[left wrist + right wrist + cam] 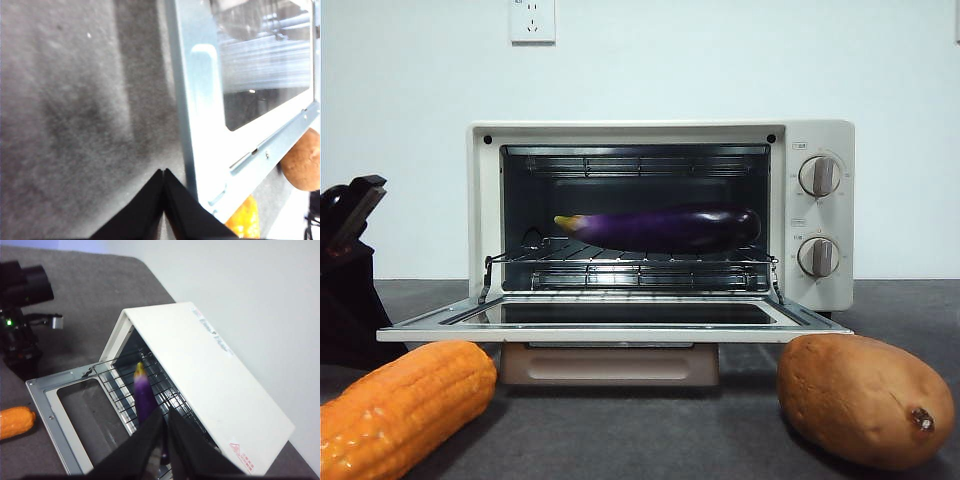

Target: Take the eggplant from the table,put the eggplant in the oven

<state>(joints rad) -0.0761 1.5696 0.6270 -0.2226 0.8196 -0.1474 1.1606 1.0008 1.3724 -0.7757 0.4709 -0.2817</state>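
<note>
The glossy dark purple eggplant lies along the wire rack inside the cream oven, with its yellowish stem end pointing left. The oven door hangs open and flat. In the right wrist view the eggplant lies on the rack below my right gripper. That gripper is high above the oven, shut and empty. My left gripper is shut and empty, low over the dark grey table beside the edge of the oven door.
An orange corn cob lies at the front left and a brown tuber at the front right, both before the door. The left arm stands dark at the left edge. A white wall is behind the oven.
</note>
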